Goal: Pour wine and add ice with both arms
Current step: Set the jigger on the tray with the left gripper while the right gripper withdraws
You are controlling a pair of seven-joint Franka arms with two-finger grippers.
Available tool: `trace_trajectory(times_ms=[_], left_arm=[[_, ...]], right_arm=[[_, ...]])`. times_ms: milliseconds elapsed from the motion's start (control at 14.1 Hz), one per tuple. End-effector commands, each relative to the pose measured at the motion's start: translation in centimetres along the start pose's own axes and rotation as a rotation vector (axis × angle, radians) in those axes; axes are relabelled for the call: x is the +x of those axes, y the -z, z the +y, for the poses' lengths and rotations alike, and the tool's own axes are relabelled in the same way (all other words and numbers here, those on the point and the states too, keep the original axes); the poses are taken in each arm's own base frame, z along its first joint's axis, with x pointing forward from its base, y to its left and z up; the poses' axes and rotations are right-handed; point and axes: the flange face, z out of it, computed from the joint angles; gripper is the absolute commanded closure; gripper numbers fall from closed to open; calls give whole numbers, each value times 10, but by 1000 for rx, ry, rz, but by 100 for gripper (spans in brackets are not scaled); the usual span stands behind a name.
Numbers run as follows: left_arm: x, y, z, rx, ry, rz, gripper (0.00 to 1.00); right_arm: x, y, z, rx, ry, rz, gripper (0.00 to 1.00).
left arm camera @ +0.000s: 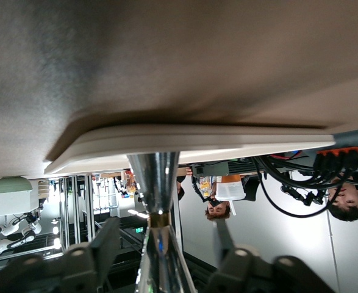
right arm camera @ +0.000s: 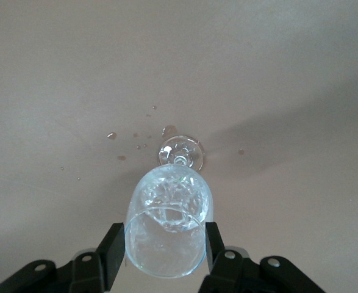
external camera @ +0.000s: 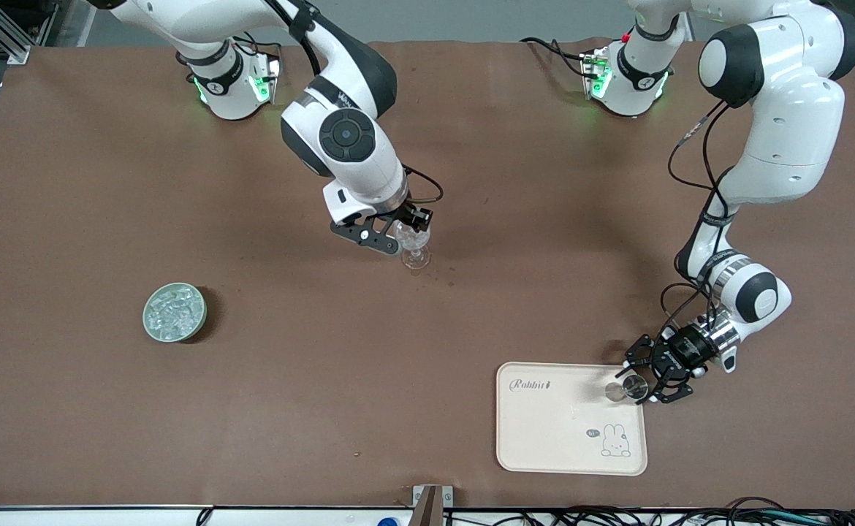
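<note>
My right gripper (external camera: 403, 232) (right arm camera: 164, 244) is opening around the bowl of a clear stemmed glass (external camera: 415, 250) (right arm camera: 166, 244) at mid-table. The glass's foot (right arm camera: 182, 152) is at the table. Glinting ice chunks (right arm camera: 169, 198) lie in the glass. More ice (external camera: 173, 310) fills a pale green bowl (external camera: 148, 325) toward the right arm's end. My left gripper (external camera: 641, 383) (left arm camera: 165, 241) is open, level, with its fingers on either side of a small shiny hourglass-shaped metal vessel (external camera: 633, 389) (left arm camera: 157, 183). They do not touch it. The vessel stands on a corner of the cream tray (external camera: 544, 424).
The tray's rim (left arm camera: 185, 143) shows in the left wrist view. A rabbit drawing (external camera: 615, 440) marks its near corner. Small drops of liquid (right arm camera: 111, 135) dot the brown table beside the glass's foot. The table's near edge has a bracket (external camera: 431, 504) and cables.
</note>
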Motion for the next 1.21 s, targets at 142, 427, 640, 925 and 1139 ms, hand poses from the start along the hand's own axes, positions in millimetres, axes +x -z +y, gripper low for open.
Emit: trace_trajectory(times_ms=[142, 427, 640, 925, 1139], left_arm=[[-26, 29, 21, 74, -84, 81, 0], [-54, 70, 44, 223, -207, 230, 0], [-92, 79, 70, 367, -377, 324, 0], [-140, 92, 103, 418, -548, 418, 0], [-167, 103, 121, 449, -674, 493, 0]], right_arm=[[22, 67, 16, 2, -40, 48, 2], [67, 174, 95, -63, 4, 203, 0], [120, 244, 187, -118, -1, 266, 0], [183, 296, 302, -112, 36, 284, 0], [201, 319, 369, -62, 123, 248, 0]])
